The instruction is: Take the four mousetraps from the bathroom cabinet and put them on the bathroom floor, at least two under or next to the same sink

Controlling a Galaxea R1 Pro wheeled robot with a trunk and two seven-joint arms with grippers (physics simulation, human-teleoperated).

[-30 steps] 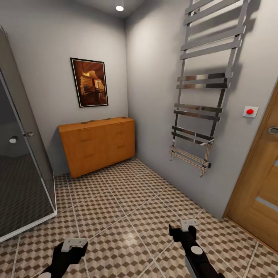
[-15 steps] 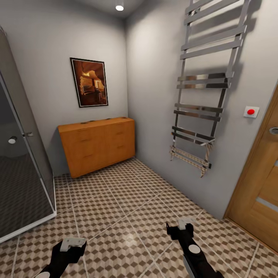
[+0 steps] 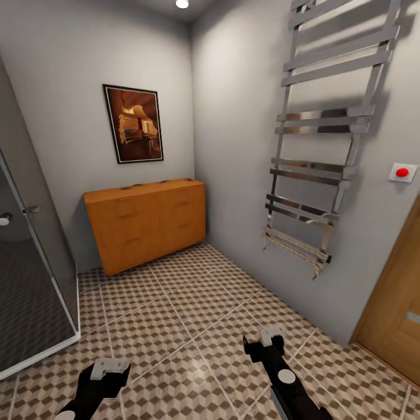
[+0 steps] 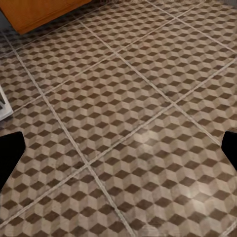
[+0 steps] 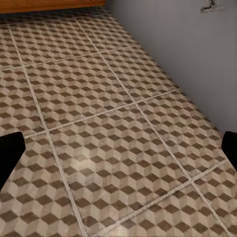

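You face the cabinet (image 3: pixel 146 224) at frame centre-left, apparently approaching; both grippers (image 3: pixel 111 368) (image 3: pixel 264 341) ride low, jaws spread, empty.

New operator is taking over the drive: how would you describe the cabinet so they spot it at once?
Look to the far end of the tiled bathroom floor, into the corner beneath the framed picture. The cabinet is the low, wide orange-brown chest standing against that wall. It alone has drawer fronts; the wooden door at the right is tall.
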